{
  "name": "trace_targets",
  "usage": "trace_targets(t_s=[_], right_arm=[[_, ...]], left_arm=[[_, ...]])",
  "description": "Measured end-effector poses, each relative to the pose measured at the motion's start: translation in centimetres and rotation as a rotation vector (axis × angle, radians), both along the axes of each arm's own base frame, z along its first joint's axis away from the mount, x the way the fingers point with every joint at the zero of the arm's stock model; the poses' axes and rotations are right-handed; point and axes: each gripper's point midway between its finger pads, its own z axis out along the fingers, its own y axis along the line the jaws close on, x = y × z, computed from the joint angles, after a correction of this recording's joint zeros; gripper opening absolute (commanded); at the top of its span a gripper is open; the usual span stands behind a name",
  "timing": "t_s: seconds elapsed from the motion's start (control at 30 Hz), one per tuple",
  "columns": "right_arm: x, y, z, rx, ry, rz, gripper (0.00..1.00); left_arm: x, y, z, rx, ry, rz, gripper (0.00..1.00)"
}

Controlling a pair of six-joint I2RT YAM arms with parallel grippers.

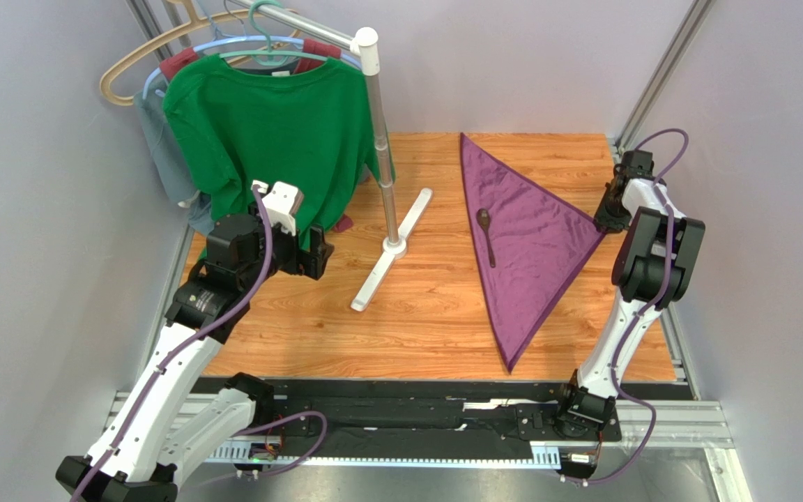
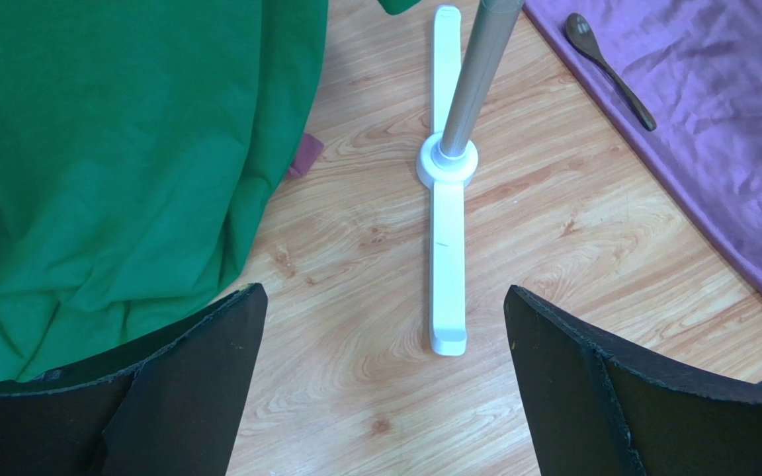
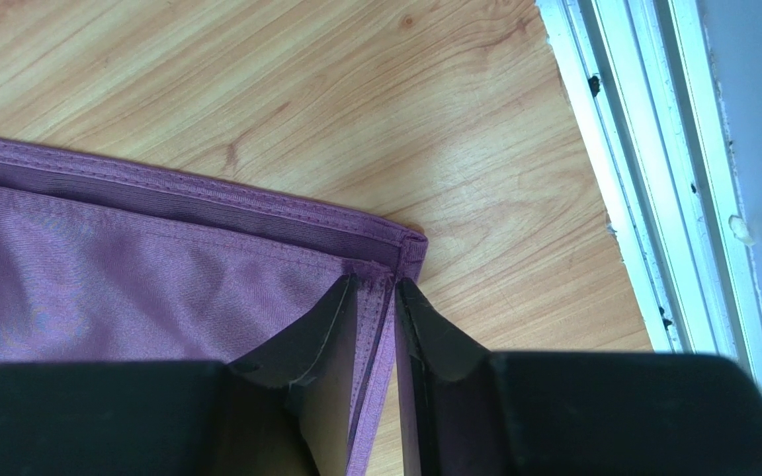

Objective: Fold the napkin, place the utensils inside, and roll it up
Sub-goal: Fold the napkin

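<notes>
Presently the napkin (image 1: 526, 235), spoon (image 1: 488, 236) lying near its left edge, is about to be clamped at its right corner by the right tool (image 3: 376, 288); the left tool (image 2: 383, 297) is held spread, well left of it.

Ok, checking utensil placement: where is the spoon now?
In the top view the spoon lies on the napkin near its left edge, right of the rack base.

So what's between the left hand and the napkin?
The clothes rack's white foot and metal pole stand between the left hand and the napkin; the top view shows it.
</notes>
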Motion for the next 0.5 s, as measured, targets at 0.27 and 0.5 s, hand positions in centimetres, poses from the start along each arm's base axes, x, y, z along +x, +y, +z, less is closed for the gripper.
trace_targets(t_s=[0.27, 0.5], right_arm=[[0.1, 0.25, -0.01, 0.013, -0.005, 0.007, 0.18], [0.1, 0.25, -0.01, 0.013, -0.005, 0.007, 0.16]], left_arm=[[-0.01, -0.01, -0.01, 0.0, 0.0, -0.001, 0.99], [-0.02, -0.01, 0.02, -0.001, -0.001, -0.001, 0.99]])
